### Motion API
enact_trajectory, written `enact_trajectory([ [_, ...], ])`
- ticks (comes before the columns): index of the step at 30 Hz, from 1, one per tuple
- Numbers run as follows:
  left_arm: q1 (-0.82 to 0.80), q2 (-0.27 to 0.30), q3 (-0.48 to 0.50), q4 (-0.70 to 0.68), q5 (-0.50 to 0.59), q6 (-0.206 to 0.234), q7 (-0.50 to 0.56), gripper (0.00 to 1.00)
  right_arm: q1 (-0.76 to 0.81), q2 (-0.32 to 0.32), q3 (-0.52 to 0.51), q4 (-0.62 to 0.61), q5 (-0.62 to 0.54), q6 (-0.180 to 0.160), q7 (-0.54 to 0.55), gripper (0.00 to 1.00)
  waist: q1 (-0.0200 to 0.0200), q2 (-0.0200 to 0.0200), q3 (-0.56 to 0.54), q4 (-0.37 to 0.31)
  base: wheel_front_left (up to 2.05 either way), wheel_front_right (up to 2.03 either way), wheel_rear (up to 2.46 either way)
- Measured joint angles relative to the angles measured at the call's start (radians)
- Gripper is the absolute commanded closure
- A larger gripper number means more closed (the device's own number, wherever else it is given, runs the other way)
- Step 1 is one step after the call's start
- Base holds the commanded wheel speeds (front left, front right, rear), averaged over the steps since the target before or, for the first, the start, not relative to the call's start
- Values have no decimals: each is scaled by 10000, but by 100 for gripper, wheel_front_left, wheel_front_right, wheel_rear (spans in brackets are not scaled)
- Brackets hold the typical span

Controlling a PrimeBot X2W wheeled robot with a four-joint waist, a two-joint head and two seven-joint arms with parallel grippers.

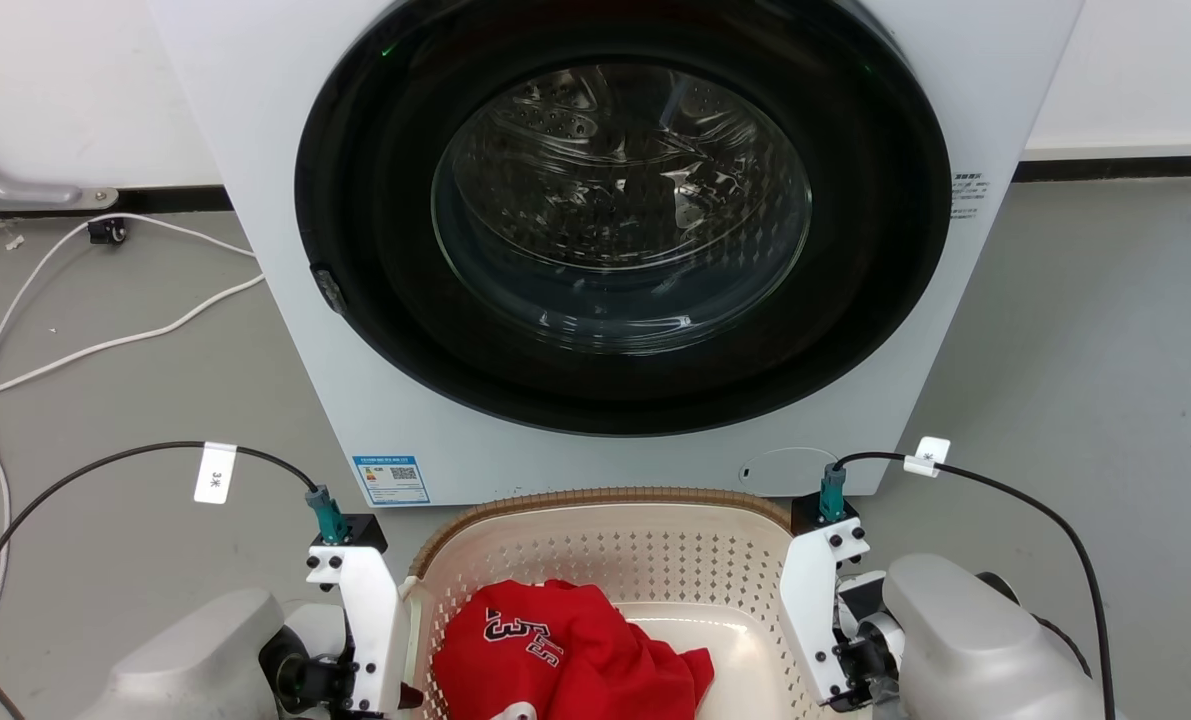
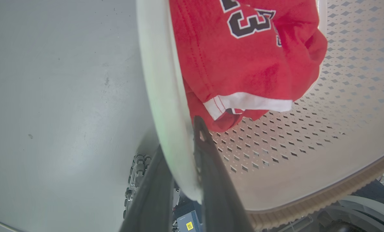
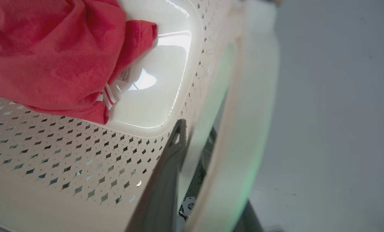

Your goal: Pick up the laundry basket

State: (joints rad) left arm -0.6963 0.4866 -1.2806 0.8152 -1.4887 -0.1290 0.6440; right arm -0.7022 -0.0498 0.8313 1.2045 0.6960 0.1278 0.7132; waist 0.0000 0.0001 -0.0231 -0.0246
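Two grippers: one stood at each side of the laundry basket (image 1: 605,497), directly in front of the washing machine (image 1: 985,330).
Basket position: it was centred below the washing machine's round door, its brown far rim just before the machine's lower front panel.
Contents: a red jersey (image 1: 565,650) lay crumpled inside, on the side away from the washing machine.
Left gripper (image 2: 179,138): it was clenched on the basket's white edge, with one dark finger inside the perforated wall, the other outside, and the edge filling the gap between them.
Right gripper (image 3: 208,154): one finger lay against the inner side of the basket's edge, and the white side handle (image 3: 253,129) passed across the gap. The outer finger was largely hidden, but this jaw pair was pressed closed.
Done so far (judgement): both arms had been brought to opposite sides and both holds looked set.
Left to do (judgement): an even two-sided raise clear of the floor (image 1: 1105,330) before the washing machine.
Lift status: whether the basket rested on the floor or was already off it could not be told.
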Motion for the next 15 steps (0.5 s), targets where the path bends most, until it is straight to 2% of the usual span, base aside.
enact_trajectory([
  [15, -3, -17, 2, 61, -27, 0, 35, 100, -66, 0, 199, 90, 230, 0, -58, 100, 0, -1, -10, 18, 0, 0, 0],
])
